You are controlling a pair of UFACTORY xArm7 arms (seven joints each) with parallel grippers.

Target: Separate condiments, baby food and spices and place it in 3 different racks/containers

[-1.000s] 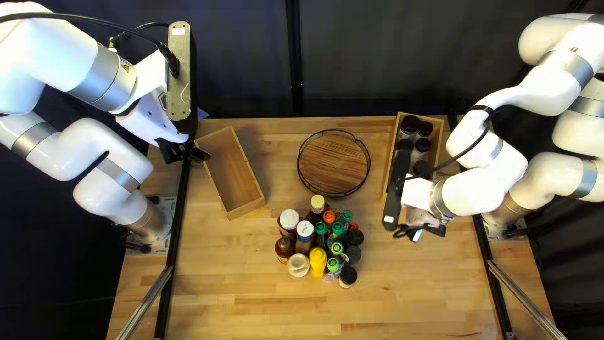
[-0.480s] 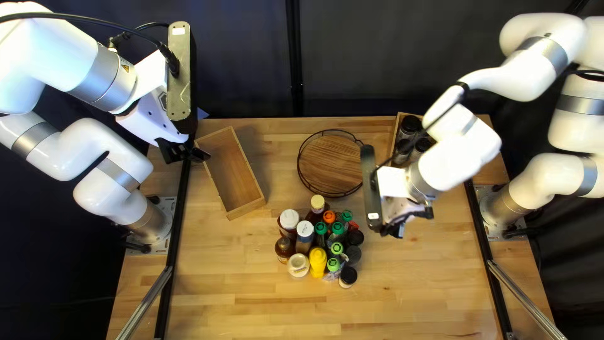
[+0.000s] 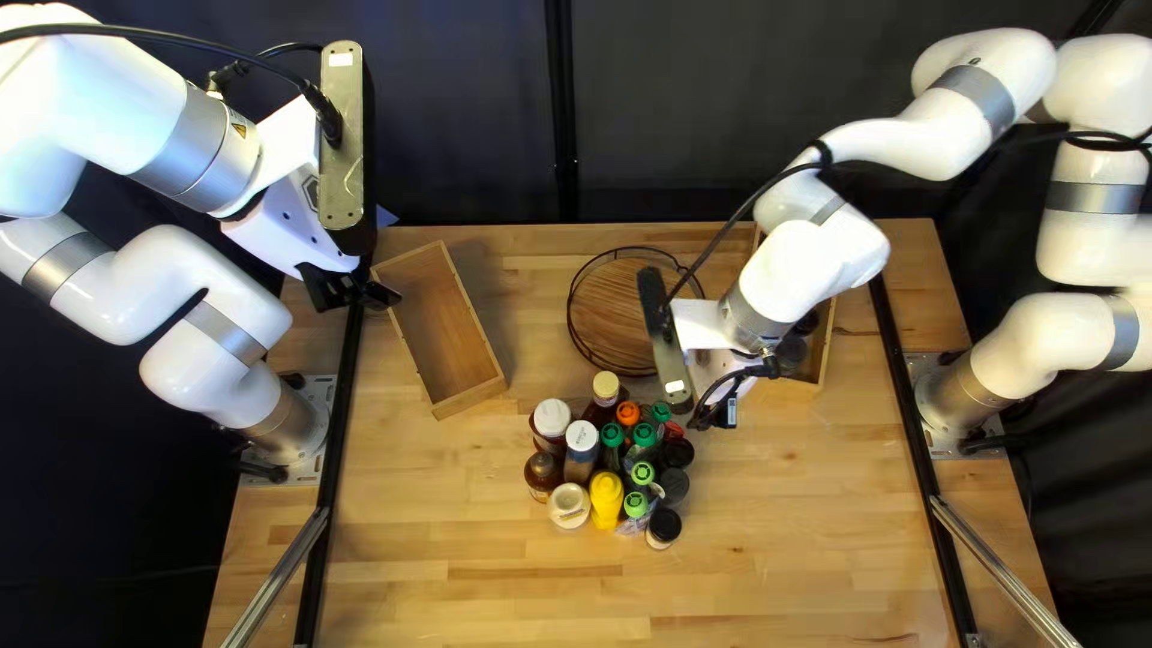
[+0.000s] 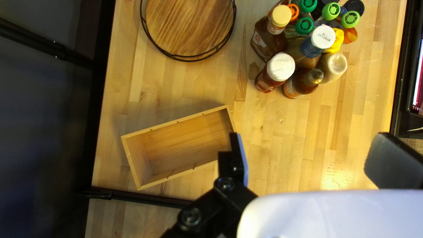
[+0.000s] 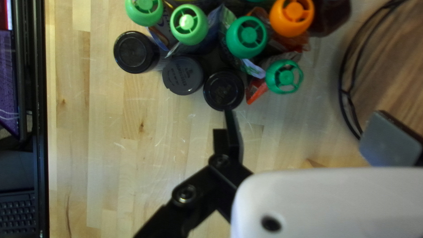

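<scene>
Right arm (image 3: 807, 270) has swung left from over the right crate (image 3: 823, 346), putting its end effector (image 3: 706, 360) by the far right side of the condiment cluster. Left arm (image 3: 192, 138) and the cluster unchanged. Right end effector: fingers stand wide apart, nothing clamped. In its wrist view one fingertip sits at the edge of the nearest black-capped jar (image 5: 223, 90); can't tell if it touches. Other finger is off toward the round wire-rimmed rack (image 3: 615, 315). Left end effector (image 3: 354, 293) hangs over the far left, by the far end of the left crate (image 3: 447, 330), fingers also wide apart with nothing held. Unsorted stuff is bunched mid-table (image 3: 480, 564), nearer than the round rack: yellow bottle (image 3: 606, 501) at the near side, brown bottle with cream cap (image 3: 605, 394) at the far side, white-capped bottles (image 3: 581, 447) on the left. Green-capped pouches (image 5: 246, 37) and an orange-capped one (image 5: 291, 16) are packed in the middle and far right; three black-capped jars line the right side. Left crate is angled on the far left, round rack far center, right crate far right. Right crate holds dark-lidded jars (image 3: 807, 322), partly hidden under the right arm, count not readable. Keyboard (image 5: 17, 211) shows past the near edge.
</scene>
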